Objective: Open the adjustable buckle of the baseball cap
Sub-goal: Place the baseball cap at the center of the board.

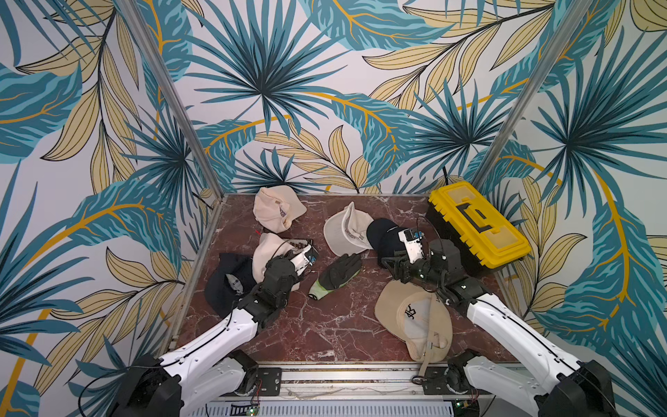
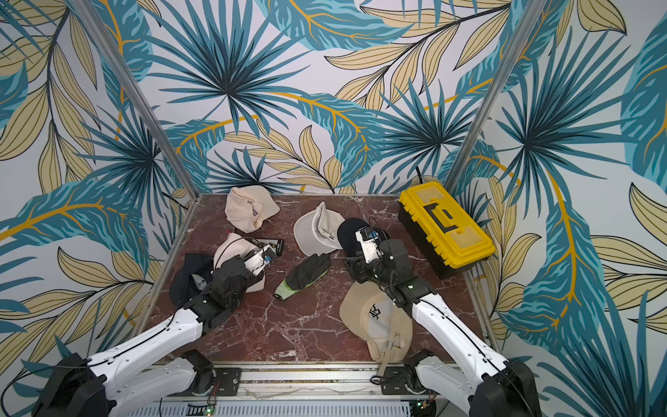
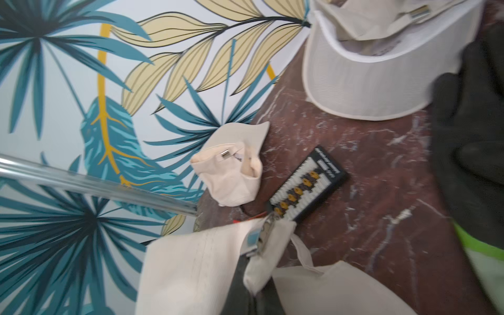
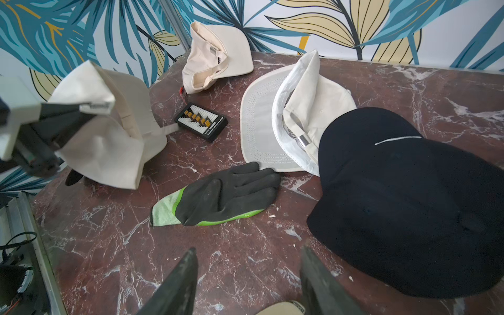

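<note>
Over the left of the table [image 1: 325, 332], your left gripper [image 4: 94, 107] is clamped on the lifted cream cap [image 4: 109, 141], with the metal buckle [image 3: 264, 234] at the pinch. Your right gripper [image 4: 248, 283] hangs spread and empty beside the black cap [image 4: 395, 191]. A glove [image 1: 337, 274] lies between the grippers. You can't read the print on the connector board [image 4: 201, 122]. The yellow toolbox [image 1: 476, 224] is shut. The tan cap [image 1: 415, 317] bears a stitched monogram.

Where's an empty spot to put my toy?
Front middle of the red-brown marble table, between black-and-green work glove and tan logo cap; the back strip beside the yellow plastic toolbox. Crowded left: cream fabric cap, dark cap.
</note>
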